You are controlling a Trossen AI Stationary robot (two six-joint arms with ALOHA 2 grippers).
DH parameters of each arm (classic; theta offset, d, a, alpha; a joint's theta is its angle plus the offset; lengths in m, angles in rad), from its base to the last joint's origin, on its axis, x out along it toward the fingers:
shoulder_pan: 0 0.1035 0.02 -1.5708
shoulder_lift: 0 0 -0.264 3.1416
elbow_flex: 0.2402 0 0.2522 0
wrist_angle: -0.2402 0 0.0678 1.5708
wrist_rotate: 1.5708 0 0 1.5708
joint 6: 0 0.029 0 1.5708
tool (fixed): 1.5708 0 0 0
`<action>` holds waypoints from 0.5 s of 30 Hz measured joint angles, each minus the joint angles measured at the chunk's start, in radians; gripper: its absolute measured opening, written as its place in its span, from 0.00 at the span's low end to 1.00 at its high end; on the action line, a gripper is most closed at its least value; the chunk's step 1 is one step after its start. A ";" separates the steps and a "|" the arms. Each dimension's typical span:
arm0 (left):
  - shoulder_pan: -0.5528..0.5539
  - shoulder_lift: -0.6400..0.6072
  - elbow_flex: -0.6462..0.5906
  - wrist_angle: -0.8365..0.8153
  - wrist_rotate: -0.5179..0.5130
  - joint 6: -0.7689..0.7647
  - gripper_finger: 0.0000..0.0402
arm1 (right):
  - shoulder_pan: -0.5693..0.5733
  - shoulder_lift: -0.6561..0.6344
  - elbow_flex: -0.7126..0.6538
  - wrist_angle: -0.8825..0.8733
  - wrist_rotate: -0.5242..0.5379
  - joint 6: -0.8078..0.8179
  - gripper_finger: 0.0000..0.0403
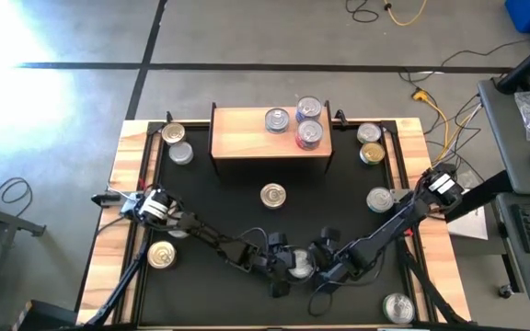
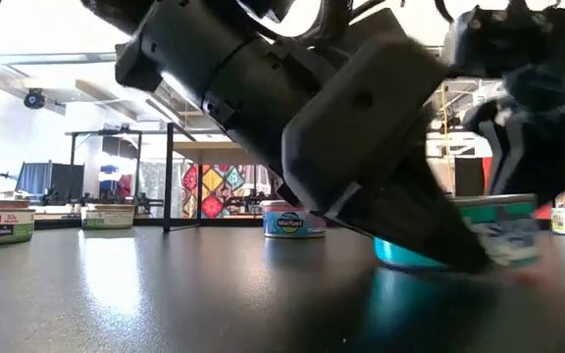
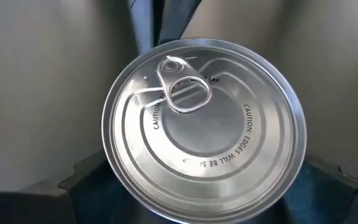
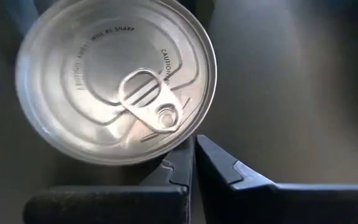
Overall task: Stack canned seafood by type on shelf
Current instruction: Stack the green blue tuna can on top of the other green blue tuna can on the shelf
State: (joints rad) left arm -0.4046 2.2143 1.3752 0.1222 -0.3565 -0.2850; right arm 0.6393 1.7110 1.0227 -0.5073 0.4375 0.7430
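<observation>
A silver-lidded can [image 1: 297, 264] with a teal and white label [image 2: 503, 235] stands upright on the black table near its front edge, between my two grippers. My left gripper [image 1: 282, 267] reaches it from the left, and the can fills the space between its fingers [image 3: 204, 130]. My right gripper [image 4: 194, 155] is shut, its tips just beside the can's rim [image 4: 188, 134] on the right. The light-wood shelf [image 1: 247, 138] at the far side carries a silver can [image 1: 277, 119], a blue-labelled can [image 1: 308, 108] and a red one [image 1: 309, 134]. My left gripper has the can's side wall between its two fingers, one on each opposite side just under the lid rim [image 3: 107, 169]. The fingers come slanting down from the table's left. The can sits upright, lid up, its base on the table. Whether my right gripper's shut tips touch the can's rim, I cannot tell.
Loose cans lie about the table: two at the far left [image 1: 173, 133], one in the middle [image 1: 272, 195], several at the right [image 1: 372, 153], one at the near left [image 1: 161, 255] and one at the near right [image 1: 398, 308]. Raised wooden edges [image 1: 132, 184] border the table.
</observation>
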 joint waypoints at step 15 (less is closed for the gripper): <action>0.126 -0.462 -0.010 -0.429 -0.023 0.295 0.86 | 0.051 -0.117 0.180 -0.202 0.152 -0.167 0.03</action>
State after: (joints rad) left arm -0.2787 1.7520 1.3647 -0.3069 -0.3791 0.0103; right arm 0.6903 1.5940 1.2032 -0.7094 0.5900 0.5761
